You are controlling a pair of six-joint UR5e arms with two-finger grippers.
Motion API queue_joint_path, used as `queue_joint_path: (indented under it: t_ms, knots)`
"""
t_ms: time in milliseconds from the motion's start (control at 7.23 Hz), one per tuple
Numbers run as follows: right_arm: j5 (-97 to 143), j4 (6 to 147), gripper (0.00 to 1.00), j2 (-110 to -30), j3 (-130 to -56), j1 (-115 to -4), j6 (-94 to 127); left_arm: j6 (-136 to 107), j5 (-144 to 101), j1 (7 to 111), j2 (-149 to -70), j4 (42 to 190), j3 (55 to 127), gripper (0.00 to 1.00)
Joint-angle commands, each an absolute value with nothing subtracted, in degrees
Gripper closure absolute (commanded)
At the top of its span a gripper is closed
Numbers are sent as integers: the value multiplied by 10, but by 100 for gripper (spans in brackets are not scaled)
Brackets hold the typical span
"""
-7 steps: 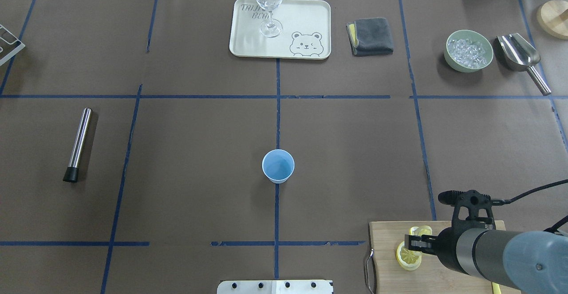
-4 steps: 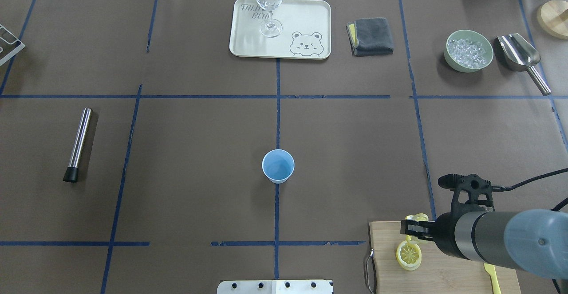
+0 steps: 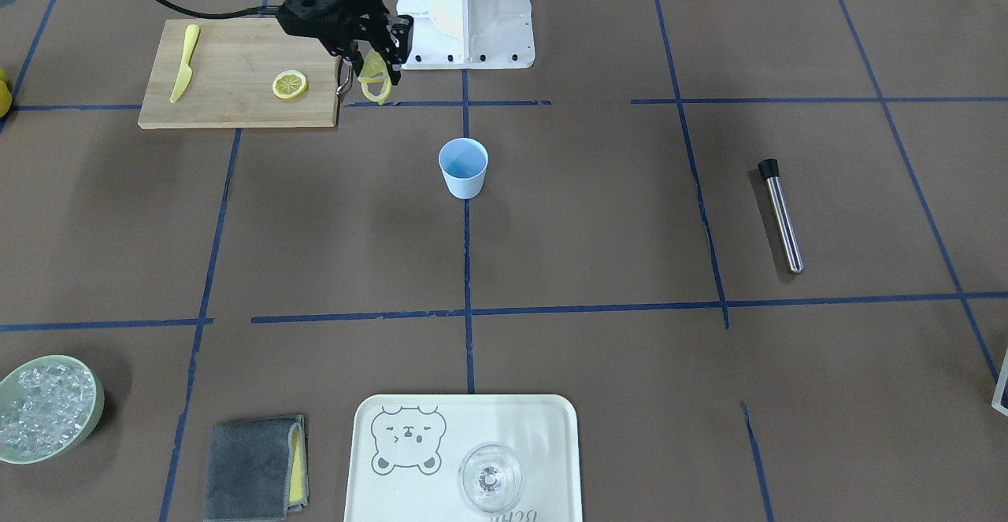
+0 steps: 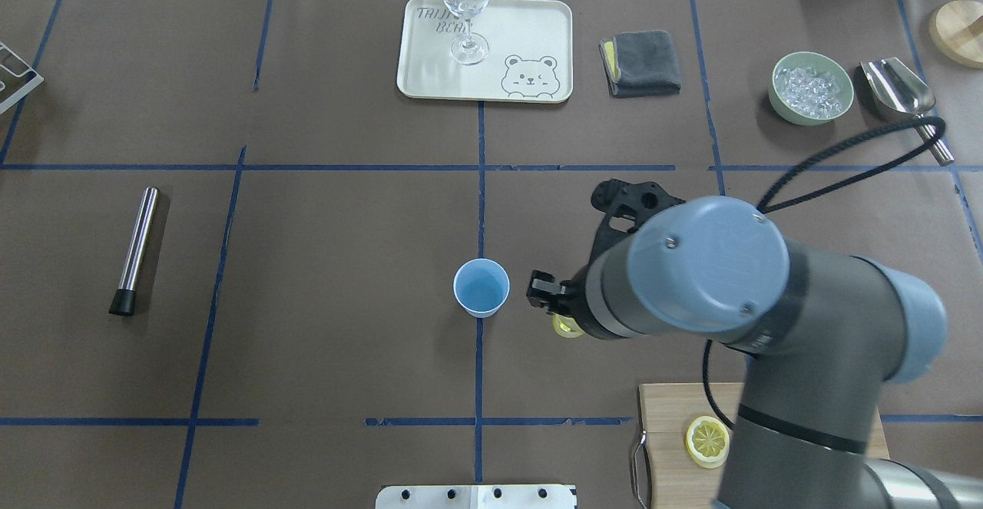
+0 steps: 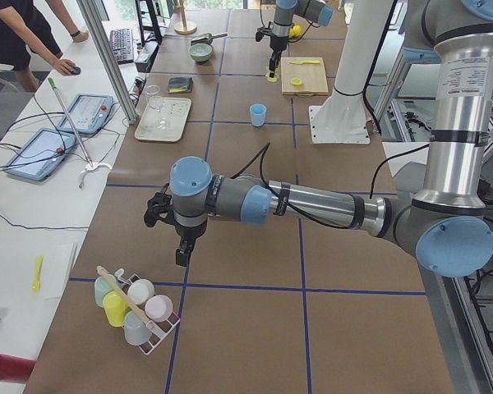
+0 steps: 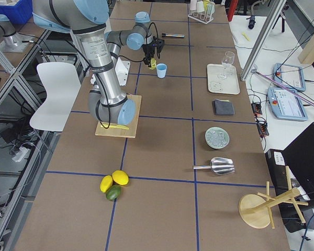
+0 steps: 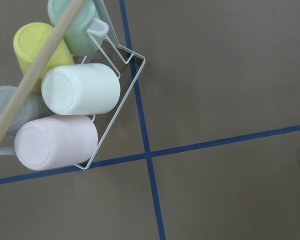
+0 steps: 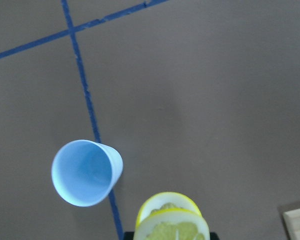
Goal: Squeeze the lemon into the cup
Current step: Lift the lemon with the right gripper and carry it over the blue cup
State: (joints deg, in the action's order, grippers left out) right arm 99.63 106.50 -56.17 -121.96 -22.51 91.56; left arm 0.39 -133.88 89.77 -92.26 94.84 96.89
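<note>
Hanging above and well short of cup (image 8: pixel 115 165) rim: lemon (image 8: pixel 172 227)

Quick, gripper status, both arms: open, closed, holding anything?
Left gripper: cannot tell whether open or closed, only the side view shows it; holding nothing.
Right gripper: partly open, holding a lemon slice.

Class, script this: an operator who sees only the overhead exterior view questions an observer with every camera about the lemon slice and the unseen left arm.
Operator: The arm hides most of the slice. Is it held?
Observer: Yes. The front-facing view shows the lemon hanging pinched between the jaws of the right gripper.
Operator: Where is the left arm?
Observer: The exterior left view shows the left gripper hanging above the table near a rack of pastel cups.
</note>
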Motion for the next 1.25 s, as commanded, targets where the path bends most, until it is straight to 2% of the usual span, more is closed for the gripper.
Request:
queue_joint_path:
  t_ms: [0, 415, 1107]
  knots:
    - [992, 1072, 47, -435, -1080, -236, 916, 4, -1339, 897, -924, 949, 965, 0]
    - [991, 1036, 47, -403, -1002, -243, 915, 4, -1339, 897, -924, 960, 961, 0]
    - [997, 1037, 46, -417, -976, -230, 913, 4, -1339, 897, -924, 960, 960, 0]
